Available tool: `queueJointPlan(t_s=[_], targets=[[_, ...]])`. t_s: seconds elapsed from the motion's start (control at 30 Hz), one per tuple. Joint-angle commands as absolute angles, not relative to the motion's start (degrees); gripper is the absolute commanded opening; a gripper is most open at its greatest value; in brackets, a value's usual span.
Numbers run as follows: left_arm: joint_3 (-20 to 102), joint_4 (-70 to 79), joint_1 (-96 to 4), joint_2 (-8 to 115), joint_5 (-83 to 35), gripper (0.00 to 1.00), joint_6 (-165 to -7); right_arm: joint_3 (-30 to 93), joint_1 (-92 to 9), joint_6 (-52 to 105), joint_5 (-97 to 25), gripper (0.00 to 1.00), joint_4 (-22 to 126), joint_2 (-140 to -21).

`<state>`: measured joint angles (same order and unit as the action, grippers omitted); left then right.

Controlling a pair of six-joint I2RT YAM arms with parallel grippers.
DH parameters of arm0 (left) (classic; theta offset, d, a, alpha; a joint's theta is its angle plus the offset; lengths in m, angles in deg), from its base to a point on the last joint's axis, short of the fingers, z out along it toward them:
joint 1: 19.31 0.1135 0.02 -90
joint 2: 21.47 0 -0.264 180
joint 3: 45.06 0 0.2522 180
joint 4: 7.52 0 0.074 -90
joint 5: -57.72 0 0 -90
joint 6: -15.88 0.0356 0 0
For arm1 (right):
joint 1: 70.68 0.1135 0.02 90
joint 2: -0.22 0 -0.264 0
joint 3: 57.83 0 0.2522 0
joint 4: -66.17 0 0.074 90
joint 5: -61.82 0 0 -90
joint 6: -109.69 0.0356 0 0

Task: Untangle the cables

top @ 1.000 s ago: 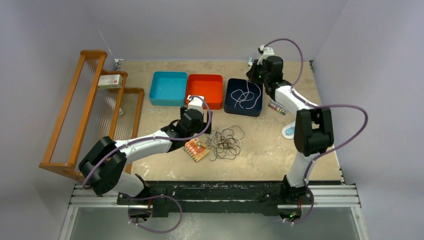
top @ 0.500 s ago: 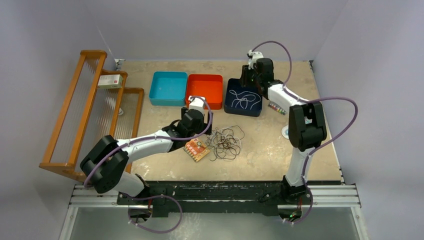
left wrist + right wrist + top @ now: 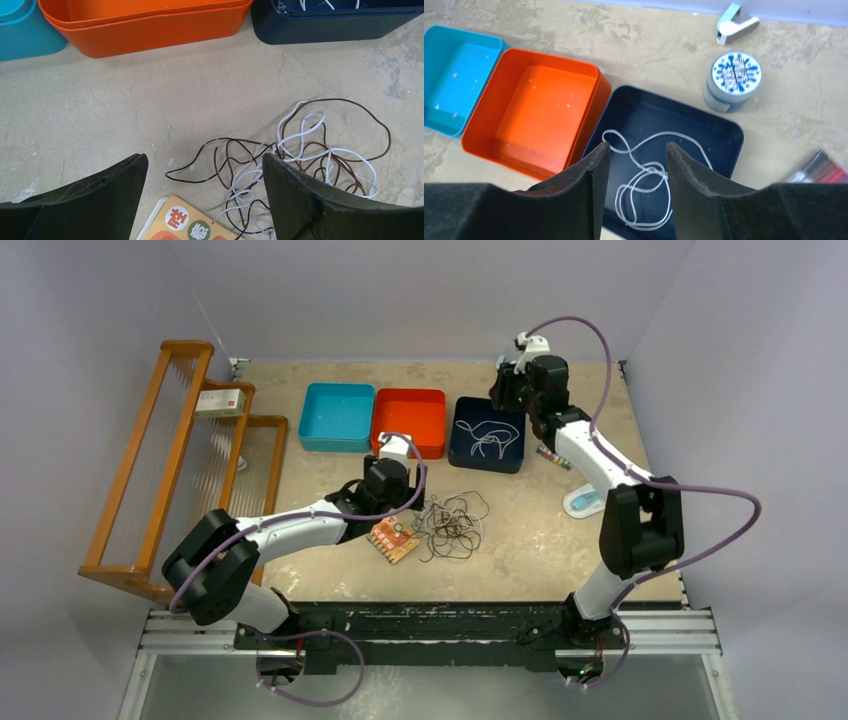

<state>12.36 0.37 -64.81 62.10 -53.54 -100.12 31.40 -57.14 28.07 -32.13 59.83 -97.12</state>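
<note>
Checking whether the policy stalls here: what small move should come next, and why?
Probably lower the left claw onto the tangle and pinch one strand. The claw hangs open, the tangle shows partly between its fingers in the wrist view, and its dark and white cords are knotted together. The right claw is open above the navy bin, where one white cable already lies.

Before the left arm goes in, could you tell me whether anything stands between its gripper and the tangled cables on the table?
Nothing visible blocks it. The open left gripper hovers right at the cables, with only bare table between. A printed card lies at the tangle's near edge, so it could get pinched too.
</note>
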Motion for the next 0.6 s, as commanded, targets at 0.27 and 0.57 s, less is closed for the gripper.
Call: queueJointPlan(t_s=[0.27,0.57], targets=[[16.14,-0.28,-64.53,63.09,-45.32,0.82,-101.77,16.06,-57.15,35.35,-39.52,0.47,61.33,-82.75],[17.23,-0.34,-64.64,66.53,-40.08,0.76,-101.98,7.19,-55.26,36.22,-42.37,0.44,56.26,-78.97]])
